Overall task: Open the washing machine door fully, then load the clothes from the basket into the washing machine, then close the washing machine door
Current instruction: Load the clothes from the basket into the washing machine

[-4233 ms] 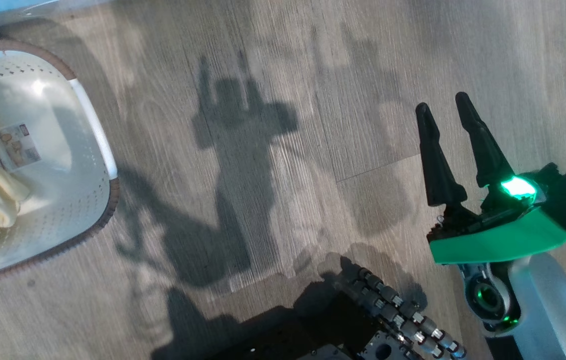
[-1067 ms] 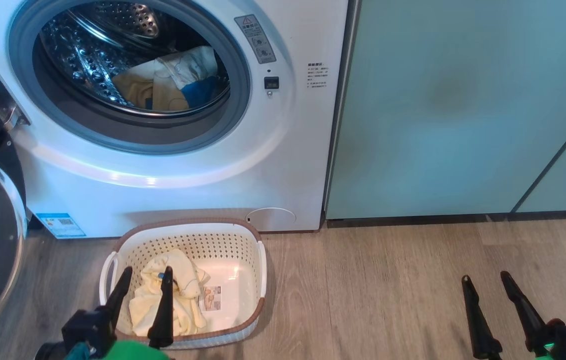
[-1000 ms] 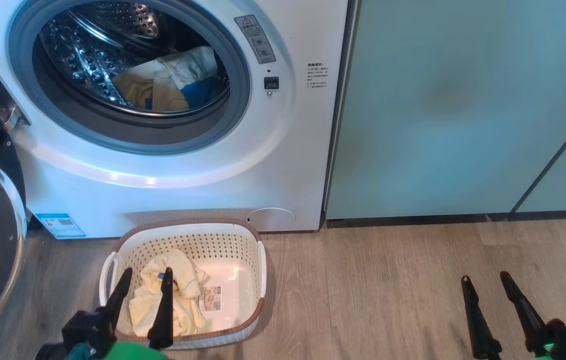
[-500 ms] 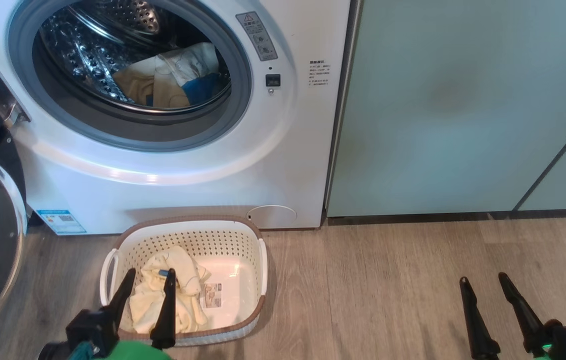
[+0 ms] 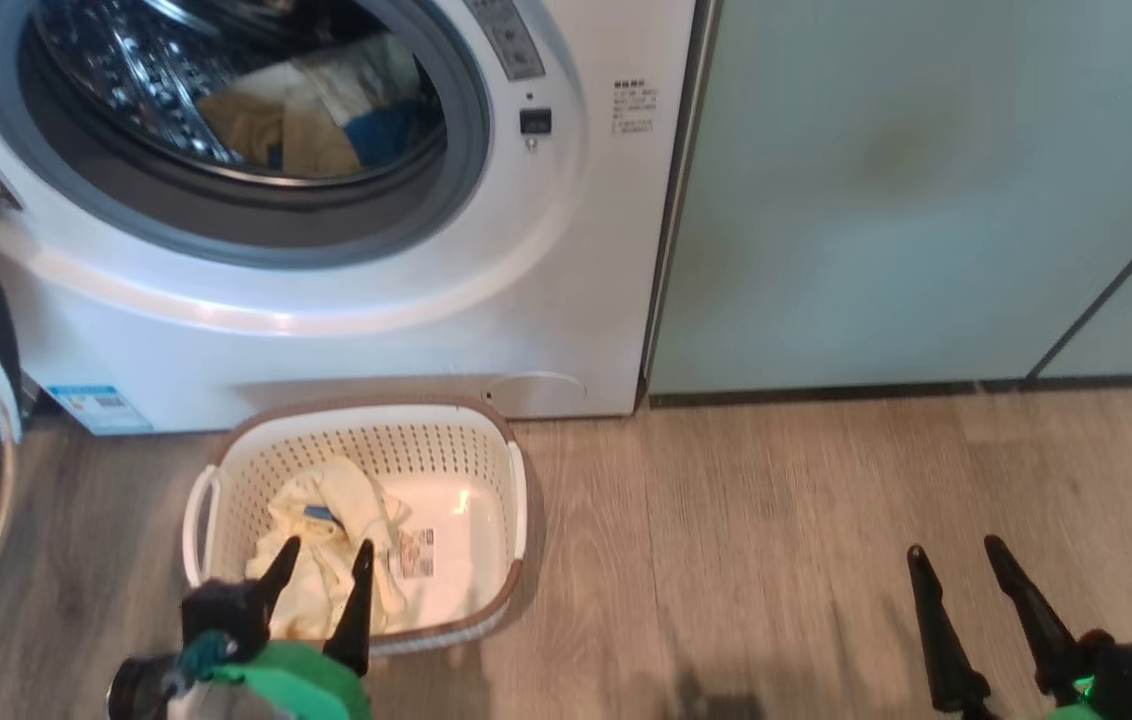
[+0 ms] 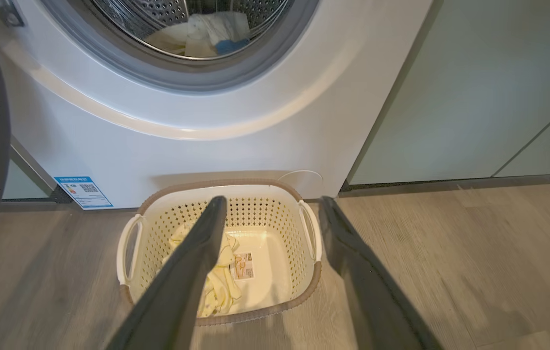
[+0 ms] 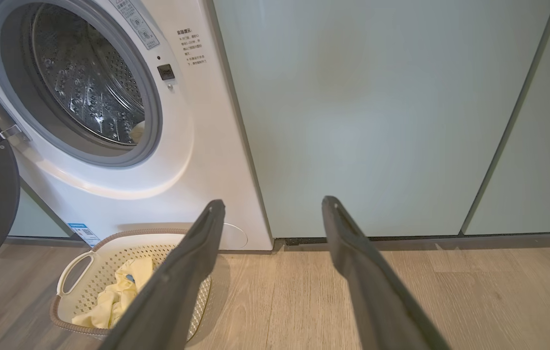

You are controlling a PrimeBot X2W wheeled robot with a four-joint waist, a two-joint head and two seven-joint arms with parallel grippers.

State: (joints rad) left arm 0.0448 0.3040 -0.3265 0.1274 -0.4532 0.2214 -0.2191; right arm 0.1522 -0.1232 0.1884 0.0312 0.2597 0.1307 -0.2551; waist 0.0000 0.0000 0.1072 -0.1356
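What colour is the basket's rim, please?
Brown; the rim shows best in the left wrist view.

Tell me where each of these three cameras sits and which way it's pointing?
Head view: on the robot's head, looking forward and down at the washing machine, basket and floor; the left gripper and right gripper show at the bottom.
Left wrist view: on the left wrist, looking along its two fingers down into the basket.
Right wrist view: on the right wrist, looking along its fingers at the green cabinet.
Shared: all three show the open washing machine and the basket with clothes.
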